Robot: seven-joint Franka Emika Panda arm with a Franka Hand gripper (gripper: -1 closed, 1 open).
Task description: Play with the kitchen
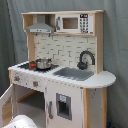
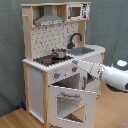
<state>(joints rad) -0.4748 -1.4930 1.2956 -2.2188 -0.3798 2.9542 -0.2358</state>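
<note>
The gripper (image 2: 76, 63) is held at the kitchen (image 2: 60, 60) knobs; its grip cannot be told. A knob should be approached squarely.

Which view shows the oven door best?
The second exterior view: the oven door hangs open toward the camera, its window fully visible. In the first exterior view only its edge shows at the first exterior view's left border.

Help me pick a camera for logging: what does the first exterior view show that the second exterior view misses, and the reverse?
Only the first exterior view shows the fridge-style lower door. Only the second exterior view shows the arm reaching to the knob panel and the windowed oven door hanging open. Both exterior views share the kitchen, pot, black faucet, grey sink, range hood and microwave.
</note>
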